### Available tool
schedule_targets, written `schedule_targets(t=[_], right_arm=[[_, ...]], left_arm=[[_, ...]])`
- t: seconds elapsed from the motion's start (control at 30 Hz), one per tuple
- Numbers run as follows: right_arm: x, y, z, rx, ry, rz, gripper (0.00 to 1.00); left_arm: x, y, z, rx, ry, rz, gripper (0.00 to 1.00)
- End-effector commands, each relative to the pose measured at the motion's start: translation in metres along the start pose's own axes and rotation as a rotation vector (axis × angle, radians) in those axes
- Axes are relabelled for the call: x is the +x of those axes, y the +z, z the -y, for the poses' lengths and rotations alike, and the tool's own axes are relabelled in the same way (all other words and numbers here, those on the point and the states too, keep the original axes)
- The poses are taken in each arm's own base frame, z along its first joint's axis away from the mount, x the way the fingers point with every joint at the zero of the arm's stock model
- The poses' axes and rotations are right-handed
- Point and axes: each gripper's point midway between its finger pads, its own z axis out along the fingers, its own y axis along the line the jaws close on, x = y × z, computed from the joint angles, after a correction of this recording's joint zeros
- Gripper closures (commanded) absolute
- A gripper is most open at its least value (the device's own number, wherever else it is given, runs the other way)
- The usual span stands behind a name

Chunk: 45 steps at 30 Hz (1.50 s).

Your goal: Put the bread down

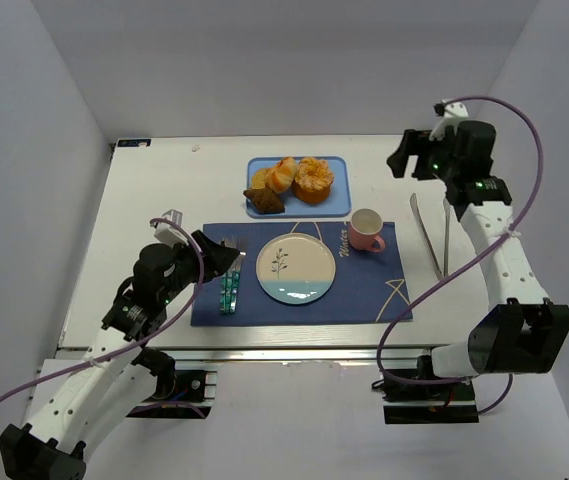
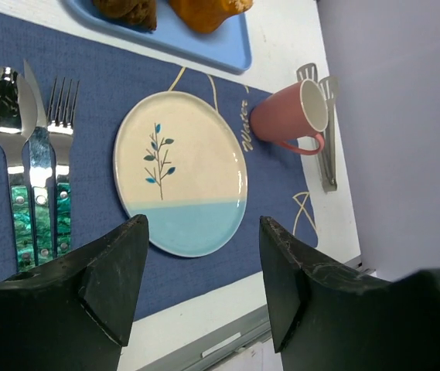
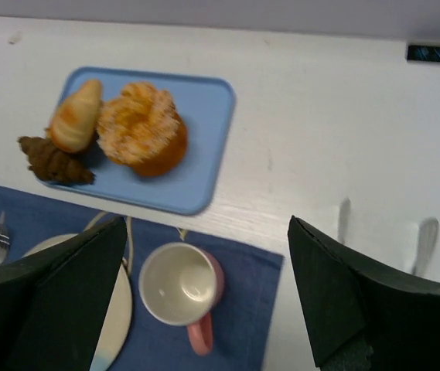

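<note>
Left gripper (image 2: 204,228) hangs nearest, jaws apart and holding nothing, over the cutlery (image 1: 229,285) on the placemat's (image 1: 364,290) left side. Beyond it the plate (image 1: 295,268) sits bare, with a pink mug (image 1: 367,230) to its right. Farther back, the bread (image 1: 297,178), four pieces, lies untouched on the blue tray (image 1: 339,200). Right gripper (image 1: 401,160) hovers beside that tray, spread wide and empty. This looks like the approach stage. The next move probably calls for dropping onto one piece, or fetching the tongs (image 1: 434,235) first.
</note>
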Motion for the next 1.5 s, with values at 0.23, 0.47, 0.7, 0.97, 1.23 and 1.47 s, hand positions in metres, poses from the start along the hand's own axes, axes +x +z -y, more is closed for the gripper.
schedule_targets(t=[0.23,0.47,0.7,0.97,1.23,1.47], right_arm=[[0.055,-0.052,0.104,0.014,-0.048,-0.043,1.0],[0.145,-0.068,0.148,0.108,-0.166,-0.346,0.2],[0.206,-0.083,0.163,0.138,-0.188,-0.522,0.11],[0.248,-0.066,0.158,0.049,-0.129,-0.58,0.11],[0.262,-0.03,0.174,0.118,-0.052,-0.583,0.11],[0.27,-0.005,0.182,0.168,-0.098,-0.574,0.12]], left_arm=[[-0.019,-0.01,0.015,0.043,-0.004,0.077,0.53],[-0.015,-0.012,0.008,0.036,-0.013,0.091,0.66],[-0.005,-0.009,-0.005,0.007,-0.007,0.074,0.42],[0.004,0.002,-0.013,-0.014,0.015,0.035,0.4],[0.003,0.008,-0.015,-0.035,0.026,0.028,0.38],[0.003,0.013,-0.014,-0.035,0.026,0.018,0.38]])
